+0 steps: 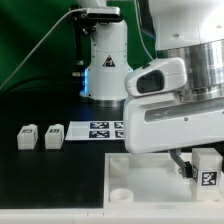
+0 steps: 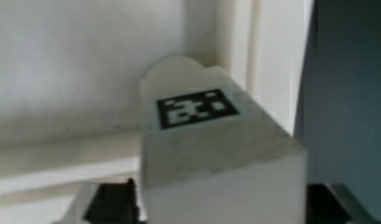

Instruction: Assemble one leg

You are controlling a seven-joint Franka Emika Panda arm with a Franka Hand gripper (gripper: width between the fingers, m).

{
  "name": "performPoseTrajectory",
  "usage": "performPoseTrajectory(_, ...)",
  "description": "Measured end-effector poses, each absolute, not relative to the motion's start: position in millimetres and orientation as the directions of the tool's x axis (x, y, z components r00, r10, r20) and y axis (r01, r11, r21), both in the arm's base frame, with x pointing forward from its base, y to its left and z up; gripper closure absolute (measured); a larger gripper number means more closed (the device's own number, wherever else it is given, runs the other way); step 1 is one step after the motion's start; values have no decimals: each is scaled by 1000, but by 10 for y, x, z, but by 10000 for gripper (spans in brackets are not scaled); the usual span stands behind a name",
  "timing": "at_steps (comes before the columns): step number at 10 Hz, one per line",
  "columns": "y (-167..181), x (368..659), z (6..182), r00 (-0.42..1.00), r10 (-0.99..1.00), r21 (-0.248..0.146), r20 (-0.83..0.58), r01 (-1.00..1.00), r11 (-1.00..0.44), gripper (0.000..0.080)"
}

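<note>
My gripper point(image 1: 203, 172) is shut on a leg point(image 1: 208, 167), a small white block with a black-and-white tag, at the exterior view's right. It holds the leg over the large white square tray-like piece point(image 1: 140, 178), at its near right corner. In the wrist view the leg point(image 2: 213, 140) fills the middle between my two dark fingers point(image 2: 107, 203), tag facing the camera, with the white piece point(image 2: 80, 90) behind it. Two more legs, one point(image 1: 27, 138) and the other point(image 1: 53, 137), lie on the black table at the exterior view's left.
The marker board point(image 1: 95, 130) lies flat behind the square piece. The arm's white base point(image 1: 105, 60) stands at the back centre. A round corner socket point(image 1: 119, 172) shows at the square piece's near left corner.
</note>
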State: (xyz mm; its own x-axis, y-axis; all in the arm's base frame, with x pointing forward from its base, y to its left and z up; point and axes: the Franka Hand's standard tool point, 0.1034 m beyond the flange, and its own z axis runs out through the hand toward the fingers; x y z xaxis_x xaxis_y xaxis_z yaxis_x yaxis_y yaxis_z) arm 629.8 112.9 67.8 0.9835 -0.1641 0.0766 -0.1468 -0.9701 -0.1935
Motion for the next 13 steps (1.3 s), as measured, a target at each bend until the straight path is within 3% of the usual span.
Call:
performPoseTrajectory(2, 1109, 6314, 689, 941, -336, -204, 48, -320, -925, 495)
performPoseTrajectory(6, 949, 6330, 674, 796, -606, -184, 9, -594, -783, 495)
performPoseTrajectory(9, 742, 6249, 677, 528, -849, -143, -14, -841, -521, 480)
performPoseTrajectory(10, 689, 6255, 670, 454, -891, -147, -26, -883, -446, 474)
performPoseTrajectory(13, 676, 6259, 665, 456, -890, -152, -19, -881, -448, 472)
